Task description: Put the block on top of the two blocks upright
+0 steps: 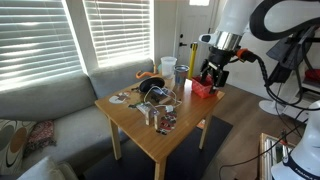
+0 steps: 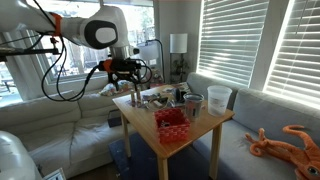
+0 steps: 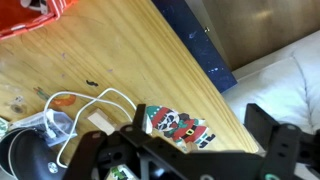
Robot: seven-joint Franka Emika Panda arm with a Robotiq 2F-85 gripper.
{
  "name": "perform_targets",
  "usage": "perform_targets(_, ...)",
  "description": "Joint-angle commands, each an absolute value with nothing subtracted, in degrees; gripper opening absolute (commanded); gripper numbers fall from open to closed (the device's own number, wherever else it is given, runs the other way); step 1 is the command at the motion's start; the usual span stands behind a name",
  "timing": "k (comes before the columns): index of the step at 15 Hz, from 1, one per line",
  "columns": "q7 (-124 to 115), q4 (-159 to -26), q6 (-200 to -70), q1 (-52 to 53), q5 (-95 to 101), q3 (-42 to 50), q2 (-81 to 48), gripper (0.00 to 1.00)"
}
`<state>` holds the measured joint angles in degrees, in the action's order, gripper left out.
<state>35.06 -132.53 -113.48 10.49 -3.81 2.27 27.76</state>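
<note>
A flat sticker with a Santa picture point(image 3: 172, 124) lies on the wooden table point(image 3: 130, 50) near its edge, seen in the wrist view. My gripper point(image 3: 200, 122) is open, its two black fingers framing the sticker from above without touching it. In both exterior views the gripper point(image 1: 211, 74) point(image 2: 125, 74) hangs above the table. Small plain wooden blocks point(image 1: 160, 120) stand in the clutter near the table's front edge. I cannot tell which are the two stacked ones.
A red basket point(image 1: 204, 90) point(image 2: 172, 122) point(image 3: 40, 15) sits on the table. A white cable point(image 3: 85, 105), a black object point(image 3: 25, 155) and a clear cup point(image 1: 168, 68) point(image 2: 218, 98) are also there. A couch point(image 1: 50, 110) and a dark rug point(image 3: 200, 35) border the table.
</note>
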Motion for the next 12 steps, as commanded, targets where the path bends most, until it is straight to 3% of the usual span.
perform_targets(1, 42.56, -131.42, -119.69, 10.93, -0.03, 1.99, 22.28, 1.00)
perform_targets(7, 49.11, -128.96, -128.43, 8.96, 2.58, 2.57, 13.85, 1.00)
perform_targets(12, 47.18, -130.96, -127.34, 8.60, 1.53, 1.45, 15.61, 1.00)
